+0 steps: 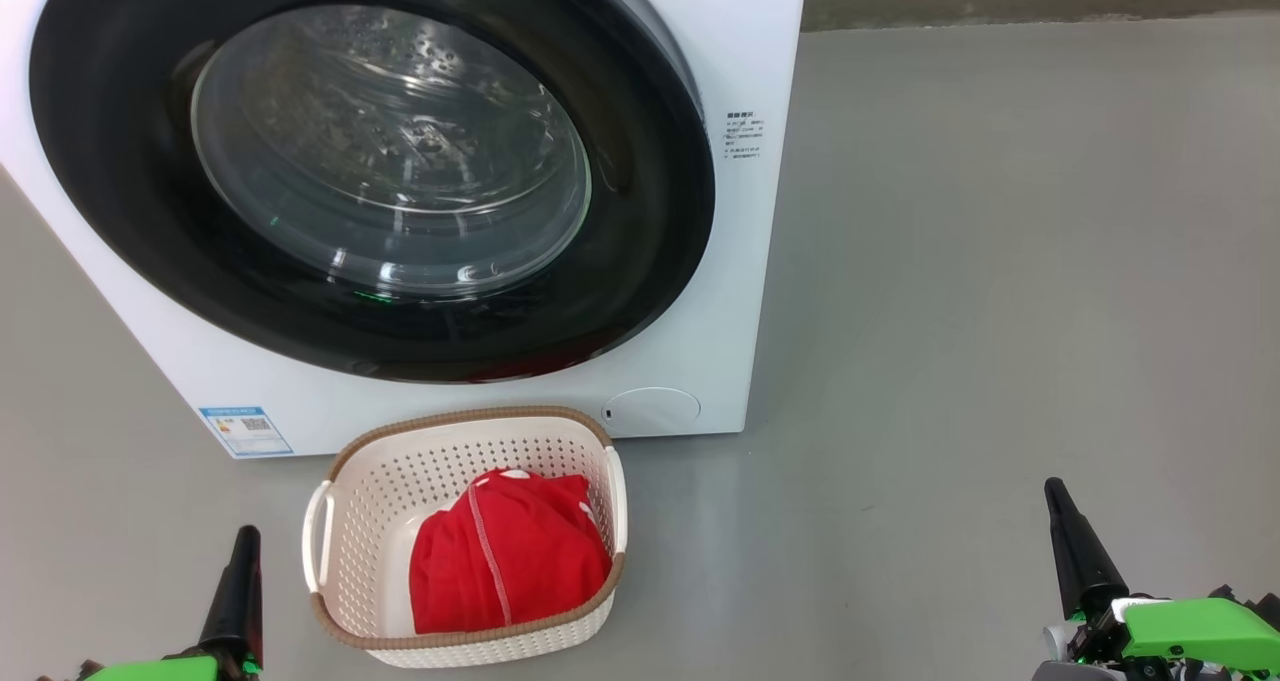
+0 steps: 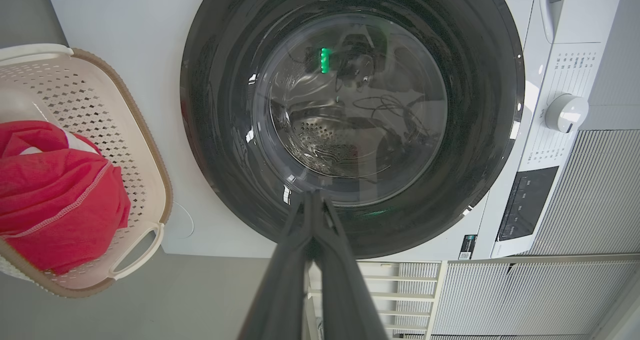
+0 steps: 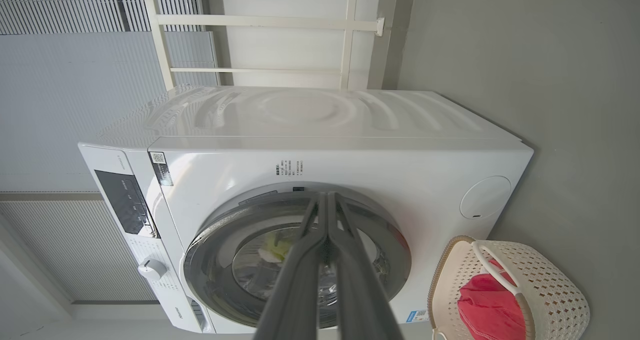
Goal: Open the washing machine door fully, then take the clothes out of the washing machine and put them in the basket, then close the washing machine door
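At floor level before the washing machine [image 1: 745, 291], the head view shows the basket [image 1: 372, 481] standing on the grey floor [image 1: 1000, 311], just beside the machine's front and below the washing machine door [image 1: 120, 191]. The clothes [image 1: 510, 561] lie inside the basket: bright red fabric, bunched, with a line of white stitching and a scrap of white trim at the top.

The door sits flush against the white front, closed. It has a wide glossy black rim and bulging clear glass, with the steel drum visible behind. A blue label [image 1: 245, 431] marks one lower corner and a round cover [image 1: 652, 411] the other.

Left hand [image 1: 245, 551] at lower left and right hand [image 1: 1062, 511] at lower right each have their fingers pressed together and grip nothing. Both are apart from the door.

The left wrist view adds a white dial [image 2: 565, 113], a dark display panel [image 2: 525, 205] and the drum perforations seen through the glass. The right wrist view adds the machine's ribbed top [image 3: 300, 110] and a white rack [image 3: 260, 45] behind it.
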Controlling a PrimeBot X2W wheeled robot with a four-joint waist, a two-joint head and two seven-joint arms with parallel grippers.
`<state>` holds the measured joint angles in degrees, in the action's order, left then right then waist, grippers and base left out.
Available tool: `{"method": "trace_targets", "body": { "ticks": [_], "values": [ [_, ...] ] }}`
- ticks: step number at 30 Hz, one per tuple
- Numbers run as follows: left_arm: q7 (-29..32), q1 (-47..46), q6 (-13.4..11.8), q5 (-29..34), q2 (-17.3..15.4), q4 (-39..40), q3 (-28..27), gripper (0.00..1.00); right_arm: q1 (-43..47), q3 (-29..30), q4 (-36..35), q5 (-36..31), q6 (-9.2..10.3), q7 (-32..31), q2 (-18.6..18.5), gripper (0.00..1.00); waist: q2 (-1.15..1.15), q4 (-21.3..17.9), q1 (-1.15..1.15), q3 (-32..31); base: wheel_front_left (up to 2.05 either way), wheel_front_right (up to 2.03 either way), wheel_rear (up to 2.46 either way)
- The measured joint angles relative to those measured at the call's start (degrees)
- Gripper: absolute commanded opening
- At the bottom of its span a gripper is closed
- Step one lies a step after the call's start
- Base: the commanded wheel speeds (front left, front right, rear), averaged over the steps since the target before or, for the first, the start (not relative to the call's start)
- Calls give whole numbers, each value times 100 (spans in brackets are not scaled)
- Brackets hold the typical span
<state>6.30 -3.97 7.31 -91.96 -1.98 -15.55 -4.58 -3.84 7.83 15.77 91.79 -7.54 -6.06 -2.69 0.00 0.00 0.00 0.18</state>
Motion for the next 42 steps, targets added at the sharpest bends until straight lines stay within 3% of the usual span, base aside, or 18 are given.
{"method": "trace_targets", "body": {
  "ticks": [42],
  "values": [
    [0,0,0,0,0,0,0,0,0,0,-1,0,14,1,1,0,0,0,0,0,0,0,0]
  ]
}}
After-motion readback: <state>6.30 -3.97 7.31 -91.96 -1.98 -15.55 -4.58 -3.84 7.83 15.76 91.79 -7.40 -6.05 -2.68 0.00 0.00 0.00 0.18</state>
